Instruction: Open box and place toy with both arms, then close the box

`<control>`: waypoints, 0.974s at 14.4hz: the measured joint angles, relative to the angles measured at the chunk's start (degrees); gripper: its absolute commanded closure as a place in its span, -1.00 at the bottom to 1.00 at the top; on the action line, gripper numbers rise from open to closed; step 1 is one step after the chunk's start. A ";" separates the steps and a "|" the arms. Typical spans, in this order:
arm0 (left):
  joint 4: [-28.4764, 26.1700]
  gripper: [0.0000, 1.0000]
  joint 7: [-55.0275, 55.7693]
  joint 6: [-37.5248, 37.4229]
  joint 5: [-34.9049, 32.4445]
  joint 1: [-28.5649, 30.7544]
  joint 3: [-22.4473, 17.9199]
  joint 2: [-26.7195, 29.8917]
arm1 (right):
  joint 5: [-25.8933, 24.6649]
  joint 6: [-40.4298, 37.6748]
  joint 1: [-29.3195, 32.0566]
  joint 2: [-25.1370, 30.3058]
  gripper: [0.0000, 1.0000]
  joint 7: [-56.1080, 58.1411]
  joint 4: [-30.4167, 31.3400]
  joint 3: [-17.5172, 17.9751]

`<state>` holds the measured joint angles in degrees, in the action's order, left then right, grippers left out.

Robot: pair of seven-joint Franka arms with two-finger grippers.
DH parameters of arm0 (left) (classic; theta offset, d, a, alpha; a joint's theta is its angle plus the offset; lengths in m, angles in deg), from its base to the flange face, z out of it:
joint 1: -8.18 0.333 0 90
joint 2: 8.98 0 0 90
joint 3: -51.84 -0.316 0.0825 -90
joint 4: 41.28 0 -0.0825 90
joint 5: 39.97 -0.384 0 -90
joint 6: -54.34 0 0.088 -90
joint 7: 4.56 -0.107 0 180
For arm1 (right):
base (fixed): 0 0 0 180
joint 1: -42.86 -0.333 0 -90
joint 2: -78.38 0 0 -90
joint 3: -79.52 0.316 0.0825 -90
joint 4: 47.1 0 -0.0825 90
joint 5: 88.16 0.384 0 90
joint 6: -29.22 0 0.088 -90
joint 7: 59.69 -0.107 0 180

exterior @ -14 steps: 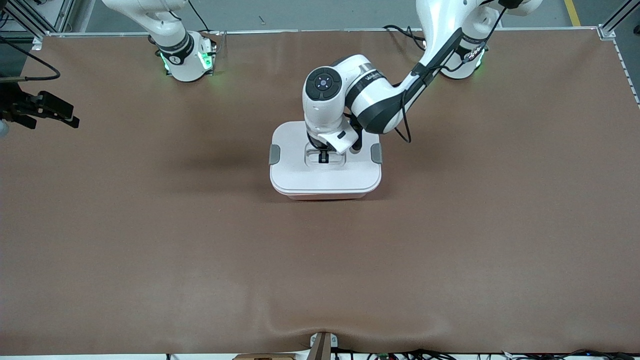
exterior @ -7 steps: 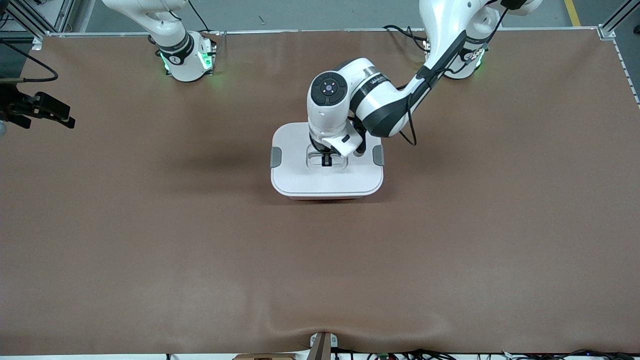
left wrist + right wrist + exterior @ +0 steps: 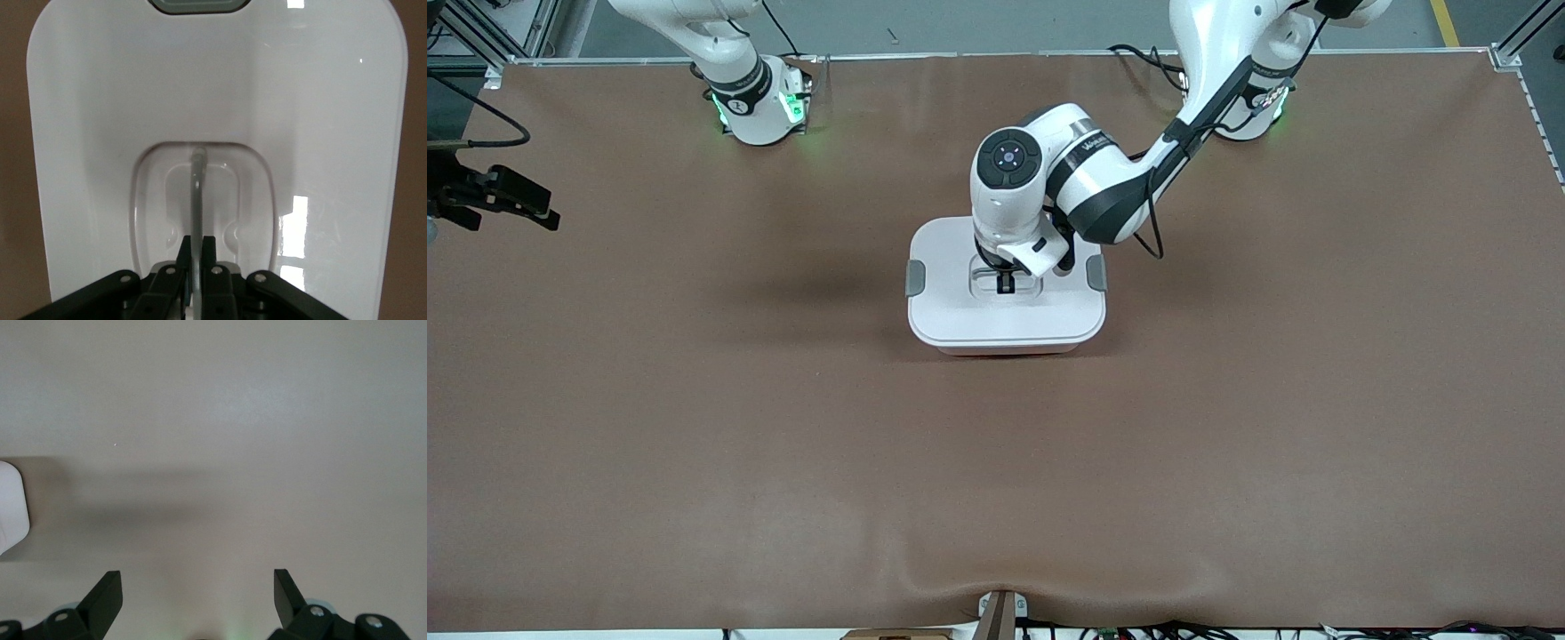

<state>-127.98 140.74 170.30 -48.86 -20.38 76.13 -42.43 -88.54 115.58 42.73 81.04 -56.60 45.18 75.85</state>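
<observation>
Box (image 3: 1007, 307) sits closed at the centre of the front view on the brown counter (image 3: 1227, 427), its white lid (image 3: 960, 311) on and a grey latch (image 3: 915, 277) at each end. The left arm reaches down from the upper right of the frame, and the left tool (image 3: 1004, 282) is lowered into the recessed handle well on the lid. The right tool (image 3: 511, 200) hangs at the left edge of the frame over the counter at the right arm's end, where that arm waits. In the left wrist view, the left tool (image 3: 195, 257) is pinched narrowly on the thin grey handle (image 3: 197, 200), which stands up from its well in the lid. In the right wrist view, the right tool (image 3: 198, 597) is spread wide and holds nothing, with bare counter beneath and a white corner of the box (image 3: 12, 507) at the left edge.
</observation>
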 measured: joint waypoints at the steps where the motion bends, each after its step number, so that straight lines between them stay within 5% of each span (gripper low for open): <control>1: 0.24 1.00 0.36 -0.01 0.00 0.01 -0.01 -0.23 | 0.01 0.24 0.00 -0.05 -1.00 0.00 0.06 0.03; 5: 0.81 1.00 0.60 -0.30 0.00 0.00 -0.01 -0.71 | 0.01 1.48 0.06 -0.35 -1.00 0.00 0.52 0.02; 6: 0.83 0.63 0.60 -0.31 0.00 0.00 -0.01 -0.72 | 0.01 1.50 0.29 -0.39 -1.00 0.00 0.53 0.01; 8: 1.01 -0.60 0.60 -0.27 0.00 0.06 -0.02 -0.75 | 0.27 1.50 0.81 -0.39 -1.00 0.00 0.53 0.00; 9: 1.21 -1.00 0.60 -0.22 0.00 0.14 -0.05 -0.77 | 0.33 1.50 0.91 -0.39 -1.00 0.00 0.53 0.00; 14: 3.86 -1.00 0.60 -0.61 0.00 1.38 -0.11 -0.01 | 0.34 1.50 1.22 -0.39 -1.00 0.00 0.81 -0.05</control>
<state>-124.12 141.35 169.69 -48.86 -19.00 76.02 -42.45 -88.20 117.09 43.95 80.65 -56.60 45.99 75.80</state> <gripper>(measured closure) 0.304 0.000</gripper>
